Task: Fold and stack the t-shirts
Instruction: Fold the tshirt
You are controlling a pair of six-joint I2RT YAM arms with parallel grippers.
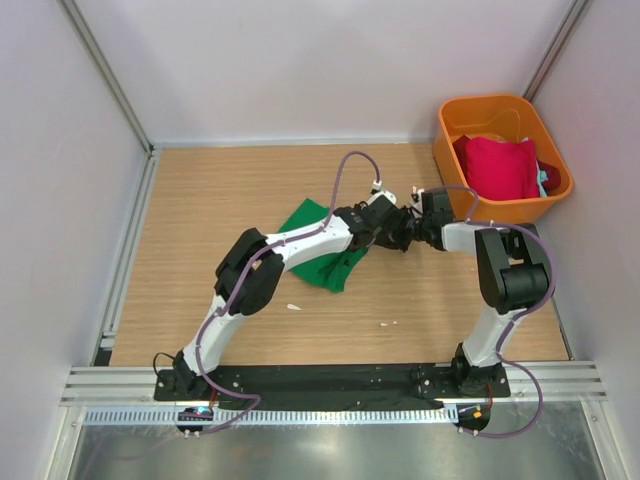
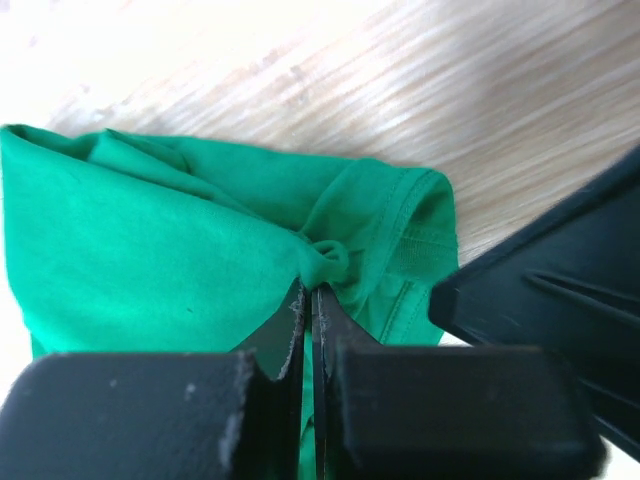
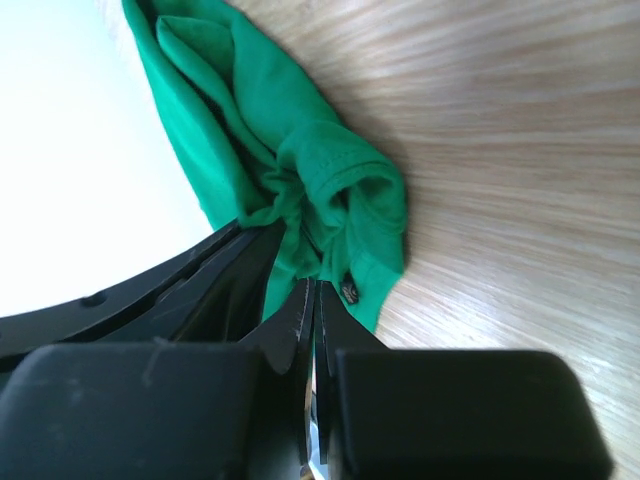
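Left gripper (image 2: 310, 300) pinches a bunched edge of the green t-shirt (image 2: 150, 250) at its tips and right gripper is shut beside it, so I'd lift gently, then spread it evenly.

The white left arm (image 1: 300, 240) covers the middle of the bright green cloth t-shirt (image 1: 335, 270). Only a teal cloth sliver (image 1: 543, 178) shows beside the crimson red cloth t-shirt (image 1: 497, 165). White specks (image 1: 388, 323) on the wooden table (image 1: 200, 200) are too small to tell.
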